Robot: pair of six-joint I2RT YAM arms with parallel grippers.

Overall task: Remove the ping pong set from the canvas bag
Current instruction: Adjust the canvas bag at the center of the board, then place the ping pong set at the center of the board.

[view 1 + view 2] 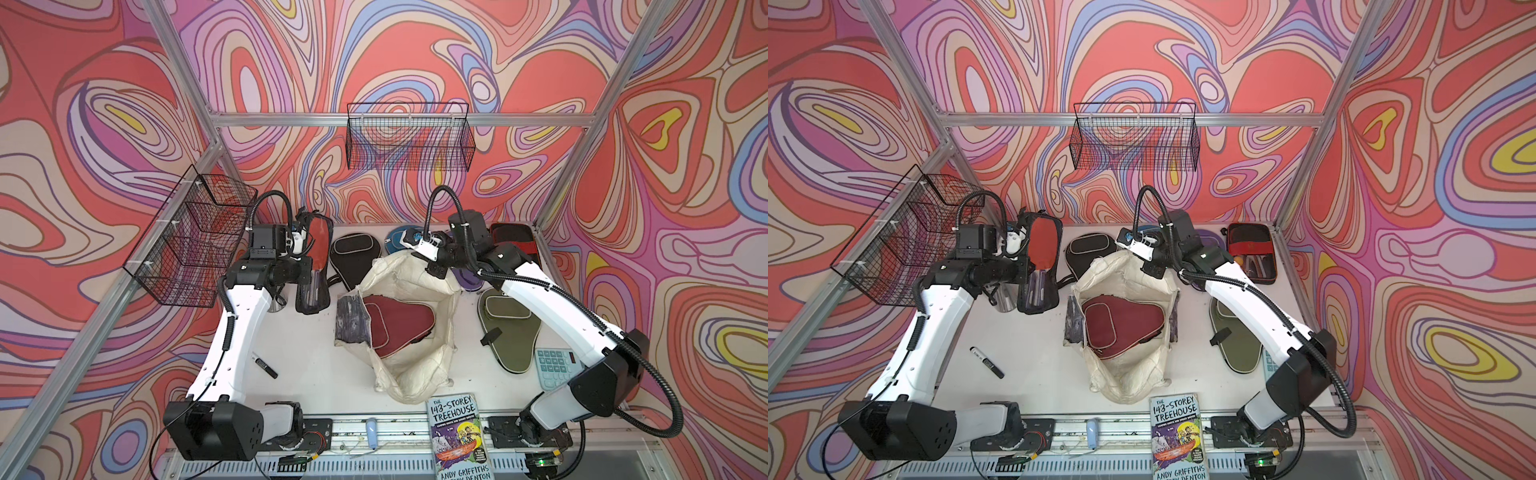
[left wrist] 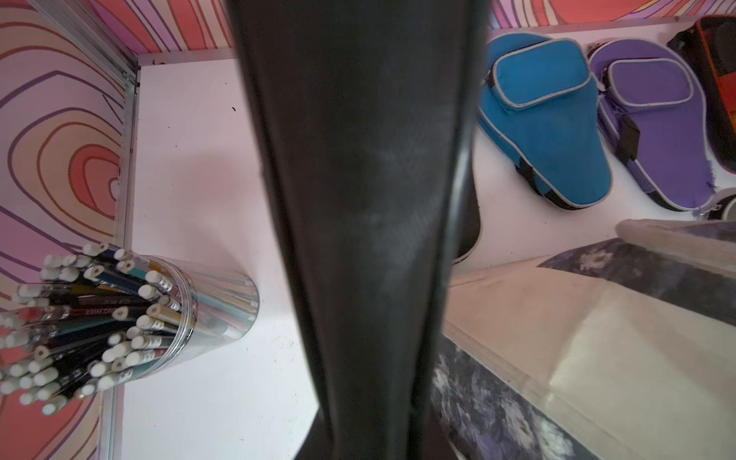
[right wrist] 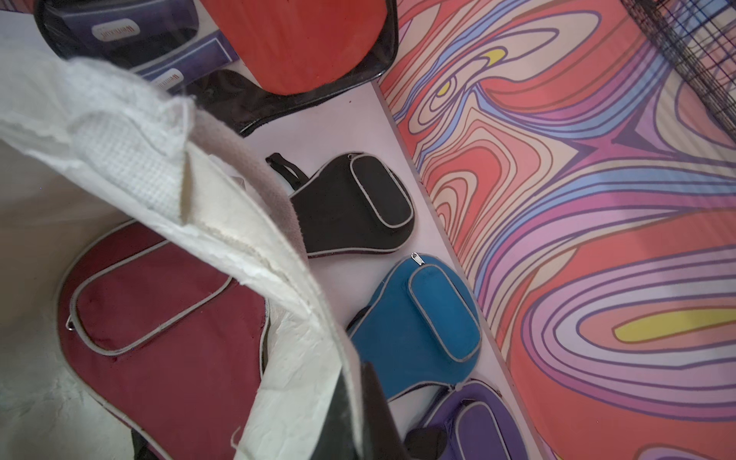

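Holding the canvas bag by its rim, clenched in your right pincer, lower the rectangular case your left pincer grips onto the table beside the bag; the maroon cover lies inside.

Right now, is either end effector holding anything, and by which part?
The left end effector grips the paddle case by its black edge. The right end effector pinches the far rim of the canvas bag.
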